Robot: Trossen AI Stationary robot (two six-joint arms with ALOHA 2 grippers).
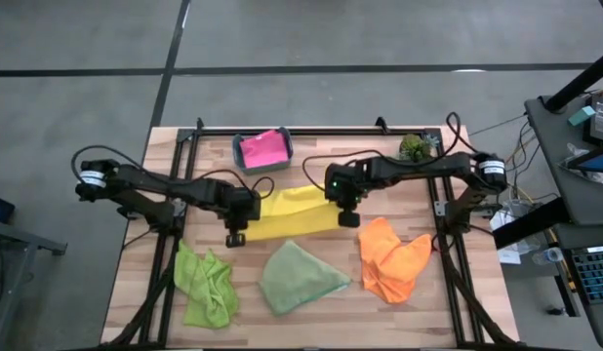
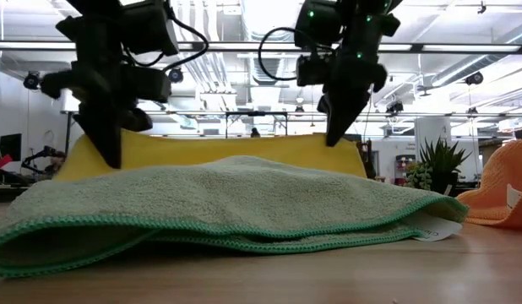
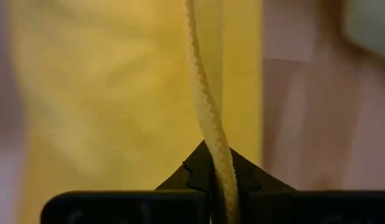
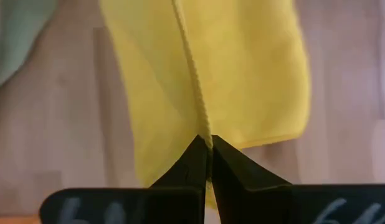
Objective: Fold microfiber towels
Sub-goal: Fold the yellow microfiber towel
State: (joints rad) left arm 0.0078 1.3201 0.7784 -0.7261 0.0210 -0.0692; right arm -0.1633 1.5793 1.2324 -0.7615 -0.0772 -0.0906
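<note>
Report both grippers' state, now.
Left gripper: shut on the yellow towel's edge.
Right gripper: shut on the same yellow towel's edge.

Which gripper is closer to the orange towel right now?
Right. The right gripper, pinching the yellow towel, sits just beside the orange towel; the left gripper is across the table.
</note>
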